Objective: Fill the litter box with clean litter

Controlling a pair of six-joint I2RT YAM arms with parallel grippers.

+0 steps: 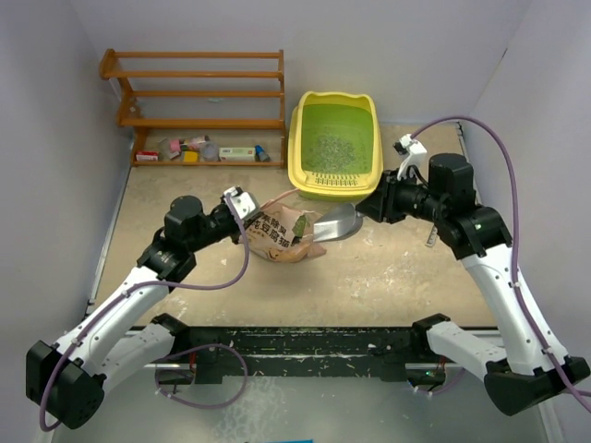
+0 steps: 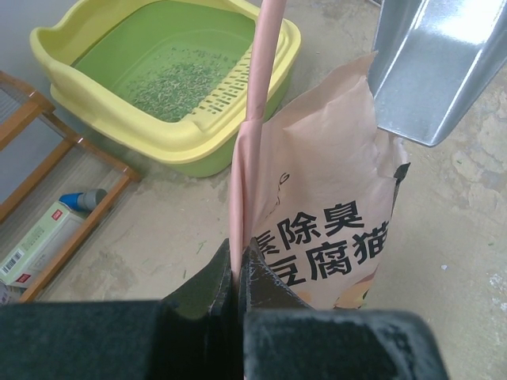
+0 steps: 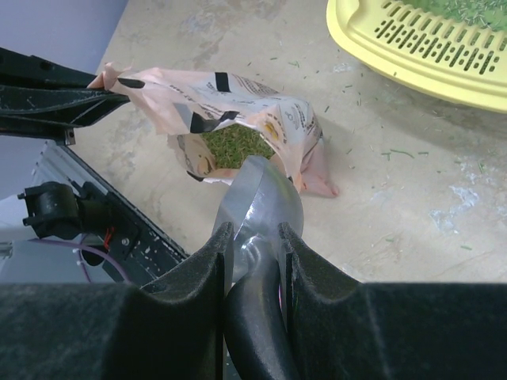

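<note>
Currently pinching pink bag edge with left gripper, jaws pressed together on it. Clamping grey scoop handle in right gripper, blade at bag's 3 o'clock. At bag's 1 o'clock: litter box, thin clean litter inside.

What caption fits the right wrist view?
Right gripper holds the metal scoop at the open litter bag, which the left gripper pinches; yellow litter box beyond.

Beige scuffed tabletop, yellow plastic litter tray at far edge, pink printed paper bag mid-table, wooden shelf rack far left, stray litter granules.
</note>
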